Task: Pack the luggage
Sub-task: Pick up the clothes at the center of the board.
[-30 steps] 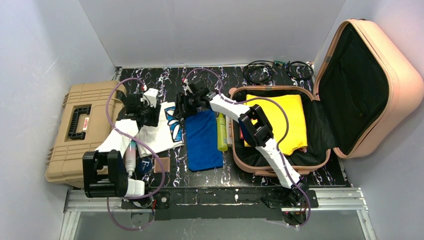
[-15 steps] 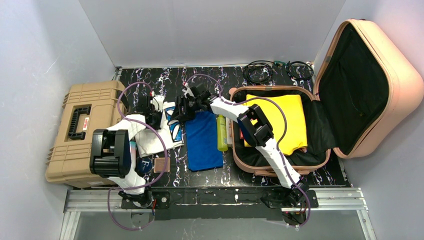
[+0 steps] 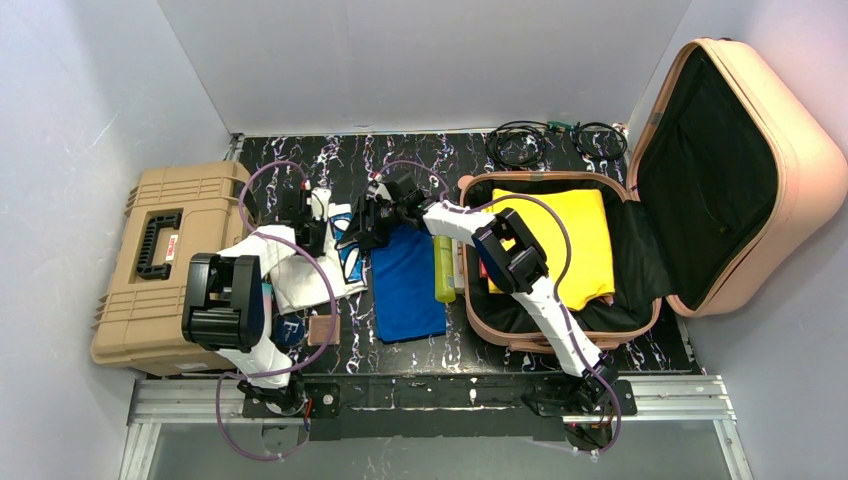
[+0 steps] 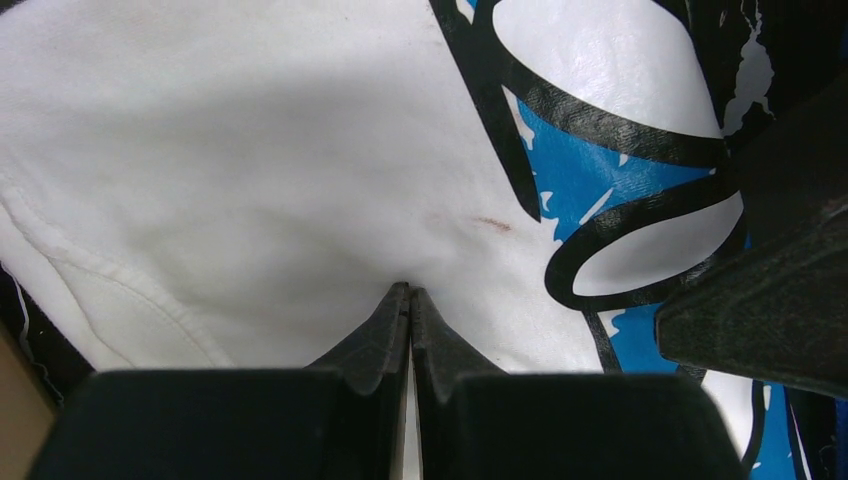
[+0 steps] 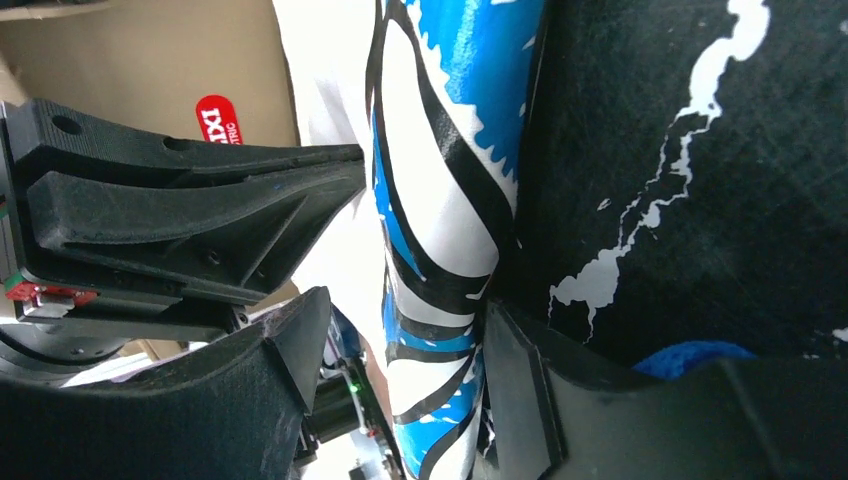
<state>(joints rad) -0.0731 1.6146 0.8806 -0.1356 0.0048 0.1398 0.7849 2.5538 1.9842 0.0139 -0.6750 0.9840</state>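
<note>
The luggage [image 3: 790,150], a peach-pink suitcase, lies open at the right with its lid up, and a yellow cloth [image 3: 585,240] lies in its base. A white T-shirt [image 3: 300,278] with a blue and black print is spread left of centre. My left gripper [image 3: 303,220] rests on the shirt's far part. In the left wrist view its jaws [image 4: 410,292] are shut over the white fabric [image 4: 250,150]. My right gripper [image 3: 362,232] is at the shirt's right edge. It stands open [image 5: 405,310], with the printed edge [image 5: 440,200] between its fingers.
A tan toolbox [image 3: 160,260] sits at the far left. A blue towel [image 3: 405,280] and a yellow-green bottle [image 3: 443,265] lie between shirt and suitcase. Black cables [image 3: 555,142] lie at the back. A tube [image 3: 262,312] and a small brown item [image 3: 322,330] lie near the front.
My left gripper has shut over the shirt, and that arm's elbow has swung inward. My right gripper has shifted slightly nearer, onto the shirt's printed edge.
</note>
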